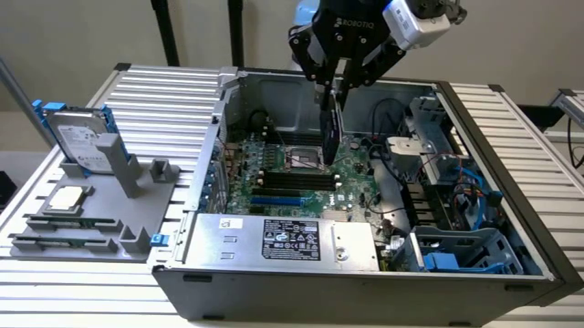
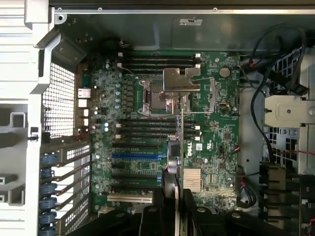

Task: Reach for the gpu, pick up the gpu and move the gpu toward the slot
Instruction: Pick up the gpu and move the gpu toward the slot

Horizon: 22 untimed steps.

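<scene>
Above the open computer case (image 1: 182,270), the jaws clamp one gpu (image 1: 333,130) edge-on over one motherboard (image 1: 310,184).

Black "ROBOTIQ"-marked tool (image 1: 340,85), white camera

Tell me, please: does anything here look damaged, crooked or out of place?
Nothing stands out. The pincer holds the gpu upright, edge down, above the motherboard inside the open computer case. No damage or spill shows on it.
</scene>
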Each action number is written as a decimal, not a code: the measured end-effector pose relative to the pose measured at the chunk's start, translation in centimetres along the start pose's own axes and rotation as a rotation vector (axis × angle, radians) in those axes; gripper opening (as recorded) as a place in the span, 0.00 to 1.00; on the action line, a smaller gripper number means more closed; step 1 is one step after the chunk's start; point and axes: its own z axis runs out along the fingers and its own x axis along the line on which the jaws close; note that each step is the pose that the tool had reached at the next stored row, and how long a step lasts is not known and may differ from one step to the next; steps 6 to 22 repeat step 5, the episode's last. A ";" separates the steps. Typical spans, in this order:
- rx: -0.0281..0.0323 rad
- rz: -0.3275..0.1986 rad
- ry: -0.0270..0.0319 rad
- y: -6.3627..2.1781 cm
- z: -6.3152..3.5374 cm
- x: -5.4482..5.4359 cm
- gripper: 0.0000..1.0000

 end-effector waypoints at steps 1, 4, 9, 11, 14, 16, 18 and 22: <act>0.0001 0.000 0.0001 0.00 0.00 0.0 0.26; 0.0000 0.000 0.0001 0.00 0.00 0.0 0.26; 0.0001 0.000 0.0001 0.00 0.00 0.0 0.26; 0.0001 0.000 0.0001 0.00 0.00 0.0 0.26; 0.0001 0.000 0.0001 0.00 0.00 0.0 0.26; 0.0001 0.000 0.0001 0.00 0.00 0.0 0.26; 0.0001 0.000 0.0001 0.00 0.00 0.0 0.26; 0.0001 0.000 0.0001 0.00 0.00 0.0 0.26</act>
